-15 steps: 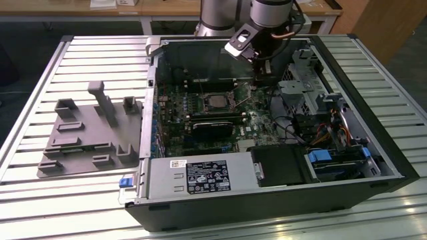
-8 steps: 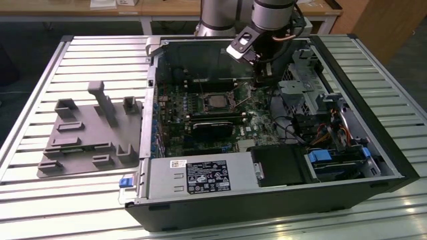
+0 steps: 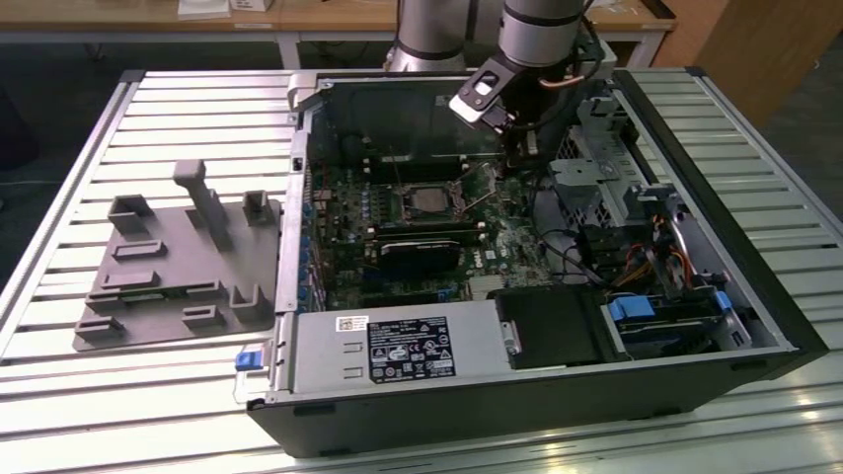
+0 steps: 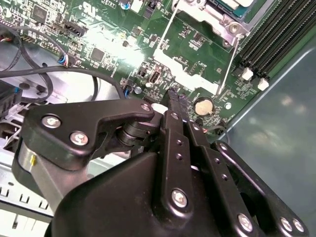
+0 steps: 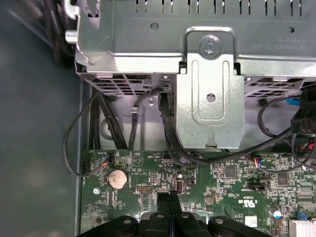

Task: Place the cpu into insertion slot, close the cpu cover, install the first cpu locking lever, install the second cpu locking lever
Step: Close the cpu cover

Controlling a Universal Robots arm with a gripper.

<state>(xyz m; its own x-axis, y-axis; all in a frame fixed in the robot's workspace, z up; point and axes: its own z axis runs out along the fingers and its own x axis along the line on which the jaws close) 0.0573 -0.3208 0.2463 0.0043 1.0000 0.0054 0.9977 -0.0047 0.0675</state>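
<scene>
The cpu (image 3: pixel 425 200) appears seated in the insertion slot (image 3: pixel 397 202) under the lowered cpu cover (image 4: pixel 224 19), while both locking levers (image 4: pixel 228 61) look unlatched and the gripper (image 4: pixel 174 95) hovers nearby, its fingers pinched together and empty.

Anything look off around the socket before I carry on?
Nothing damaged or spilled. One locking lever and the other lever stick out from the cpu cover, seemingly unlatched. The gripper is shut, empty, above the circuit board beside them.

Two locking levers (image 4: pixel 166 30) (image 4: pixel 228 64), one gripper (image 4: pixel 175 94), one coin battery (image 5: pixel 118 178), one grey fixture (image 3: pixel 172 267).
</scene>
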